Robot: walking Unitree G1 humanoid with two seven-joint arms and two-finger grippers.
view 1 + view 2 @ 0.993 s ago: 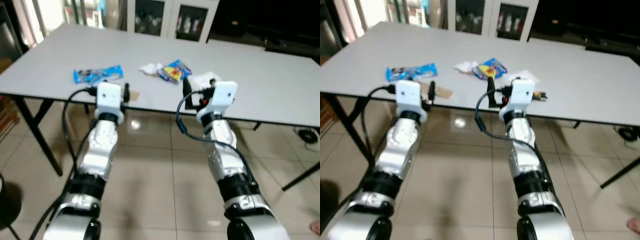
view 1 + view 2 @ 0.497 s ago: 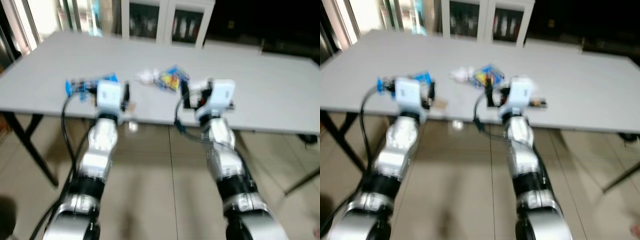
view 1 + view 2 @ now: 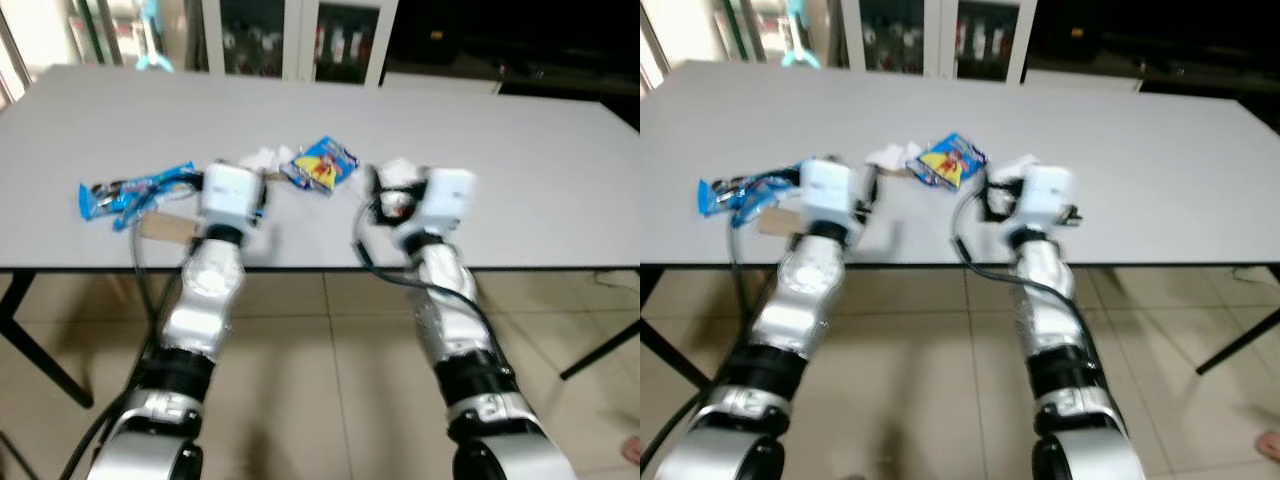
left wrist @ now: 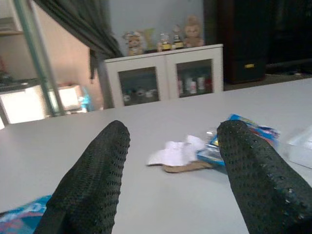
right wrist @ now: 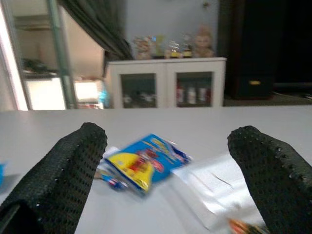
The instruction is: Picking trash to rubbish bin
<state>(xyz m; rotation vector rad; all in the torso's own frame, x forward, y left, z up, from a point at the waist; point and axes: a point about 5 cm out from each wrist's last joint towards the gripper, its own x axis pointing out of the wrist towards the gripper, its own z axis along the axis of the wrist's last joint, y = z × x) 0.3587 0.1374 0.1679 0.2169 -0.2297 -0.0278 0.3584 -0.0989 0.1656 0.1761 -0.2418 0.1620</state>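
My head stereo pair looks forward and down over both arms at grey table (image 3: 520, 160), mid range. My wrist cams sit low at table edge, looking level along fingers toward white cabinet (image 5: 165, 80). All views share yellow-blue snack packet (image 3: 323, 165) and crumpled white tissue (image 4: 176, 150).

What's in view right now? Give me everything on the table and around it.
table: 1, grey, spans the scene
blue wrapper: 1, blue, on the table's left side
brown paper scrap: 1, brown, near the front edge beside the left gripper
white tissue: 1, white, mid-table
yellow and blue snack packet: 1, mid-table, right of the tissue
clear plastic wrapper: 1, clear-white, ahead of the right gripper
cabinet: 1, white, glass doors, behind the table
left gripper: open, over the table
right gripper: open, over the table
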